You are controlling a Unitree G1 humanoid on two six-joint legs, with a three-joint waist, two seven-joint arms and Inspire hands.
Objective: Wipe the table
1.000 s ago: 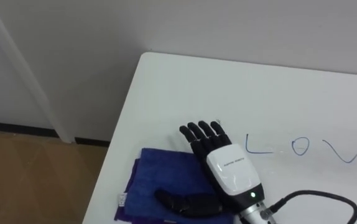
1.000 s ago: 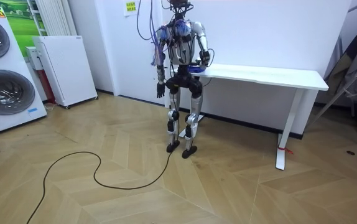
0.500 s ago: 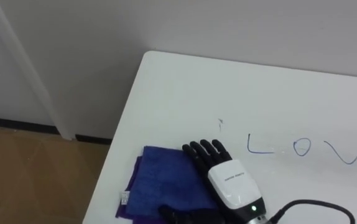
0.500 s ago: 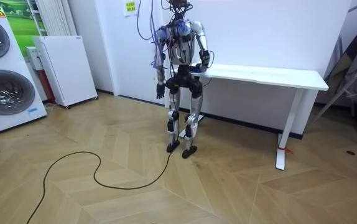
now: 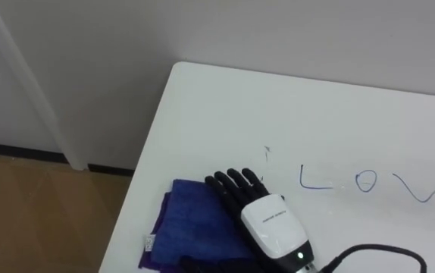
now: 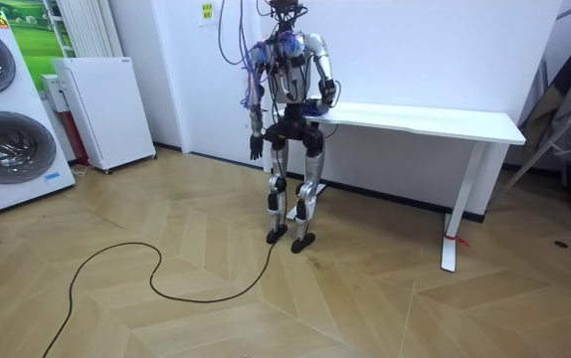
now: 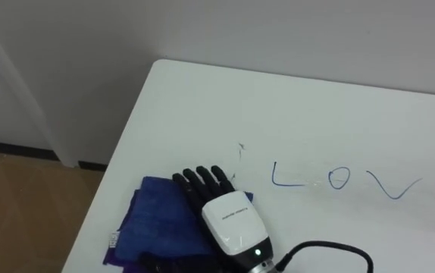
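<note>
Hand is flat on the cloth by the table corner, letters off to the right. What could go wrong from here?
1. The right hand presses the cloth with straight fingers, not gripping, so the cloth may bunch or stay behind on a sweep toward the blue letters.
2. The cloth lies near the table's left edge; a stroke that way could push it off, with the left hand hanging idle at the robot's side.

White table (image 5: 217, 114), blue cloth (image 5: 187, 227) — pen marks (image 5: 365, 180)
</note>
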